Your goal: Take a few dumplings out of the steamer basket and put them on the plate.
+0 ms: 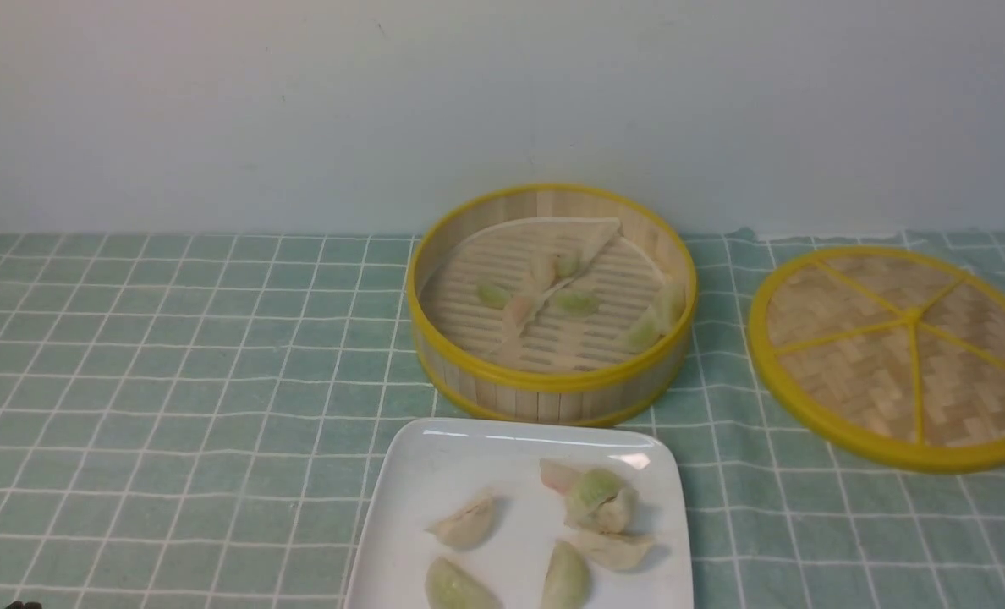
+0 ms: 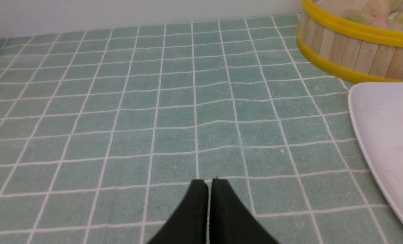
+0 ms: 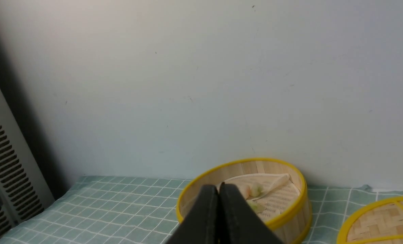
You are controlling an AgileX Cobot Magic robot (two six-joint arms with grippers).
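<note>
The dumplings are split between two places. Five or six sit on the white square plate, some lying singly toward the near and left part and a little heap of pink, green and cream ones touching each other toward its right side. Several more are left on the slatted floor of the steamer basket, most of them bunched along a folded pale liner near the middle and a couple resting against the right-hand wall. From the front it is hard to count those exactly, since the pale ones blend into the bamboo.

The plate lies just in front of the basket, nearly touching its rim, which I'd say keeps each carry short. The woven lid lies flat on the green checked cloth well off to the right, out of the way so the basket is open from above.

Neither arm is over the work. The left gripper hangs low over bare cloth to the left of the plate, its dark fingers pressed together on nothing. The right gripper is held high and aimed toward the basket and wall, also clenched and empty. With "a few" on the plate, the job looks about finished to me.
</note>
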